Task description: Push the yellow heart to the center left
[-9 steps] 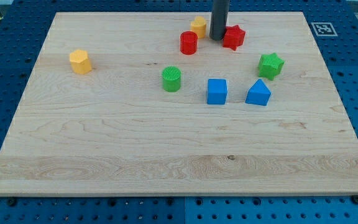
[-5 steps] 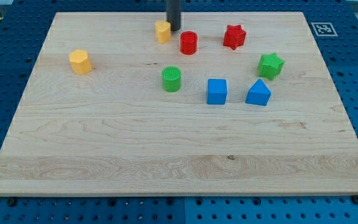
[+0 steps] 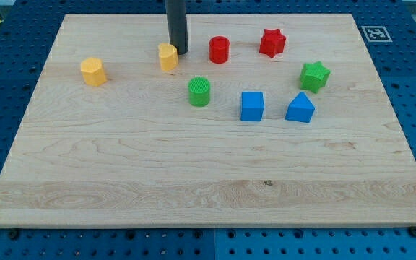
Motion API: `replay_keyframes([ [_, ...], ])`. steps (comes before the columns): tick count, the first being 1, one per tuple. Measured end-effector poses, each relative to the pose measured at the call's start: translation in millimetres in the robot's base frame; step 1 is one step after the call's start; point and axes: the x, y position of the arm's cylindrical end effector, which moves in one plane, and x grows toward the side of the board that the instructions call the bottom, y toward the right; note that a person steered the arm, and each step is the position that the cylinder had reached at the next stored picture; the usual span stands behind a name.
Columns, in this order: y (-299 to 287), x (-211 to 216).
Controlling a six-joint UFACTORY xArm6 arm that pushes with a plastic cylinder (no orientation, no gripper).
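The yellow heart (image 3: 167, 56) lies in the upper part of the wooden board (image 3: 121, 159), left of centre. My tip (image 3: 180, 52) rests against the heart's upper right side. The dark rod rises from there out of the view's top. A second yellow block (image 3: 93, 71), a rounded hexagon-like shape, sits further to the view's left.
A red cylinder (image 3: 219, 49) and a red star (image 3: 271, 42) sit to the tip's right. A green cylinder (image 3: 200, 92) lies below the heart. A blue cube (image 3: 252, 105), a blue triangular block (image 3: 300, 107) and a green star (image 3: 314, 75) are on the right.
My tip has moved from beside the red star leftward and slightly down, pushing the yellow heart past the red cylinder toward the view's left. The other blocks have stayed put.
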Motion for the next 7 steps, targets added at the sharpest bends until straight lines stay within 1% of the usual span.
replay_keyframes([
  [2, 0, 27],
  [3, -2, 34],
  [4, -18, 36],
  [7, -106, 42],
])
